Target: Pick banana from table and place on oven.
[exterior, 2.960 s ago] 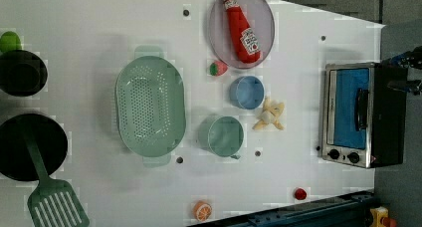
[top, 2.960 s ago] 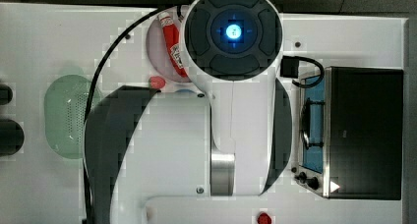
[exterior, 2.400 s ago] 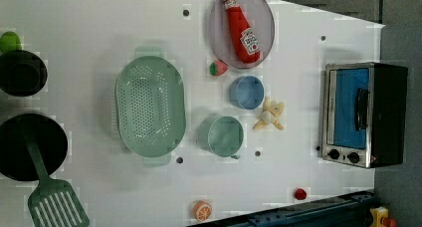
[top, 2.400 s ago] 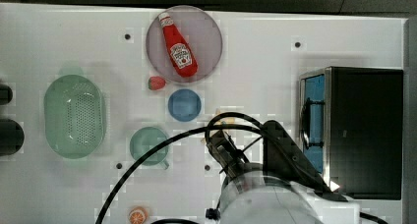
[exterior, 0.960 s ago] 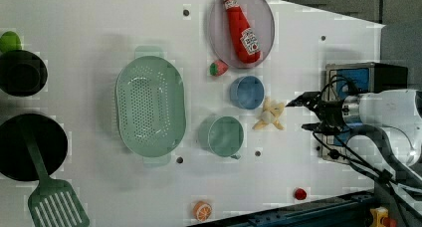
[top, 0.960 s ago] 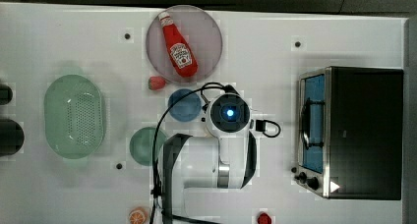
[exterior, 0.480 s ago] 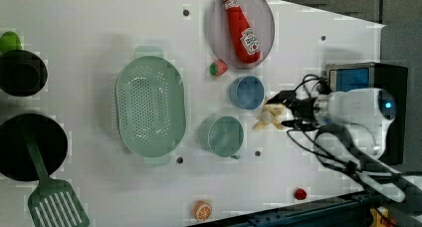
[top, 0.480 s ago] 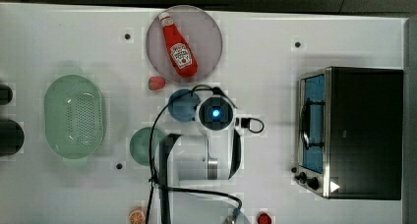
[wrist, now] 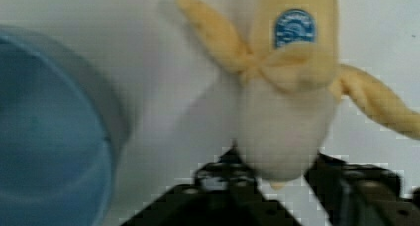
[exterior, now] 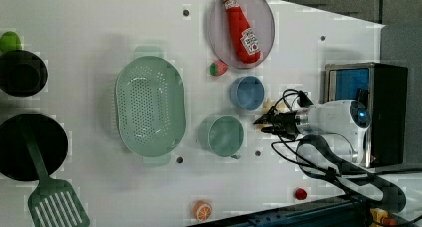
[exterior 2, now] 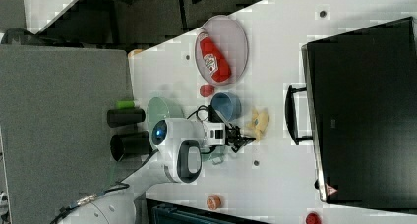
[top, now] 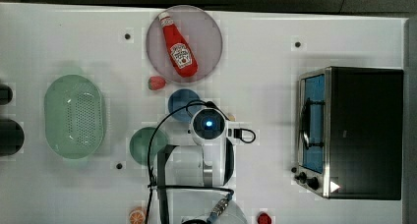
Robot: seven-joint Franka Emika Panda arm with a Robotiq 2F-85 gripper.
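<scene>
The banana (wrist: 287,87) is a pale, half-peeled toy with yellow peel flaps and a blue sticker. It lies on the white table (top: 275,37) beside the blue cup (wrist: 44,137). My gripper (wrist: 280,174) is low over it, its two black fingers pressed against either side of the banana's pale end. In the right view the gripper (exterior 2: 247,138) meets the banana (exterior 2: 259,122) between the cup and the oven (exterior 2: 364,111). From above, the wrist covers most of the banana (top: 230,117). The oven (top: 364,130) stands shut at the top view's right.
A blue cup (top: 183,102) and a green cup (top: 145,144) sit close beside the arm. A plate (top: 206,32) holds a ketchup bottle (top: 179,49). A green colander (top: 74,116), a strawberry piece (top: 156,82), an orange slice (top: 137,215) and black pots (exterior: 22,72) lie further off.
The arm has shifted toward the top view's left and come down over the banana. The fingers, wide apart before, have closed in on it.
</scene>
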